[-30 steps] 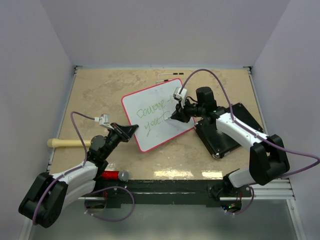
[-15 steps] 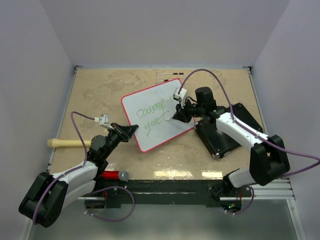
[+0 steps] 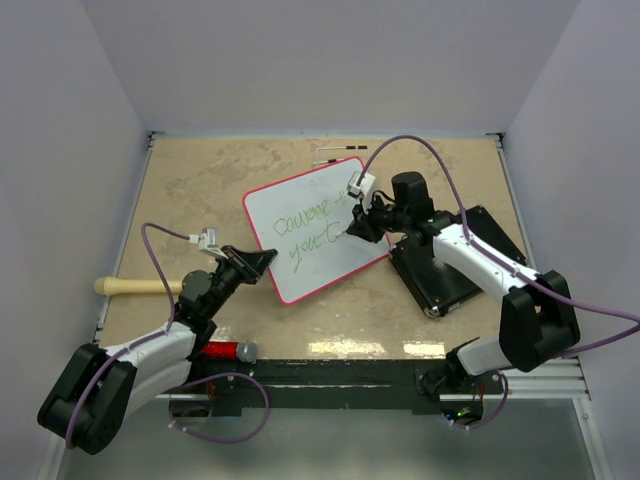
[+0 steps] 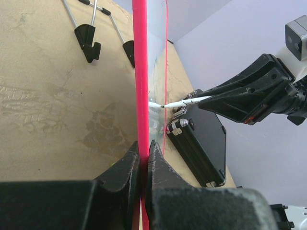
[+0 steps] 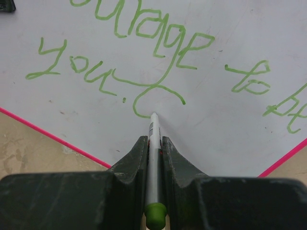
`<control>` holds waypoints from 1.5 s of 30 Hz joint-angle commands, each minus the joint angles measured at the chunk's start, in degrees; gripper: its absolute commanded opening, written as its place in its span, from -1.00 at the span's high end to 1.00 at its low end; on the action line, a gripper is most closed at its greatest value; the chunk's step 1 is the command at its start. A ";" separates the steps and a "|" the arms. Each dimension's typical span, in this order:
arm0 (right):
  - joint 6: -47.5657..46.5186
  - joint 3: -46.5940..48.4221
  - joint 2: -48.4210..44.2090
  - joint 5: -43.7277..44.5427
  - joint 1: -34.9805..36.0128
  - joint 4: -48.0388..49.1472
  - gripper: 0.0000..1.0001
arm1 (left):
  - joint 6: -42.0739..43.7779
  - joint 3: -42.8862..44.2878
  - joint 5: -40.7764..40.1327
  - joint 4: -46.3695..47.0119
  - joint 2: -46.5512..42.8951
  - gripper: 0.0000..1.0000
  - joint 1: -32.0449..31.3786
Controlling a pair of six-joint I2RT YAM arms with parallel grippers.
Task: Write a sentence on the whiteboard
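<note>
The whiteboard (image 3: pixel 305 225), glossy white with a thin red rim, lies tilted in the middle of the table and carries green handwriting (image 5: pixel 163 43). My left gripper (image 3: pixel 262 258) is shut on the board's near left rim (image 4: pixel 142 96). My right gripper (image 3: pixel 352 230) is shut on a white marker (image 5: pixel 153 143) with a green end. The marker's tip touches the board at the end of a green curved stroke (image 5: pixel 144 103). In the left wrist view the marker (image 4: pixel 180 102) meets the board's face edge-on.
A black rectangular case (image 3: pixel 455 260) lies right of the board, under my right arm. A wooden handle (image 3: pixel 135 286) lies at the left edge. A red cylinder (image 3: pixel 225 351) rests near the front rail. A thin wire stand (image 3: pixel 335 156) lies behind the board.
The right gripper and marker have shifted slightly along the second line of writing, and the last green stroke has grown. The left gripper and the board have not moved.
</note>
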 commanded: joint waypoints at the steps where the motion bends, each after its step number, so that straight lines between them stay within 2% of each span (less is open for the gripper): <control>1: 0.37 1.92 0.19 -3.20 0.17 1.92 1.00 | 5.74 -2.54 5.51 2.38 0.75 1.00 -0.60; 8: 1.07 1.83 1.06 -3.12 0.17 2.18 1.00 | 5.65 -2.54 5.51 2.65 1.01 1.00 -0.60; 15: 1.96 2.09 1.59 3.21 -0.35 1.92 1.00 | 5.74 -2.72 5.51 2.47 0.75 1.00 -0.60; 21: 1.96 2.36 1.33 4.62 -0.88 1.48 1.00 | 5.74 -2.81 5.59 2.56 0.75 1.00 -0.60; 45: -2.79 2.62 2.03 -1.27 -0.88 -3.62 1.00 | 6.00 -2.28 5.77 3.09 1.98 1.00 -0.60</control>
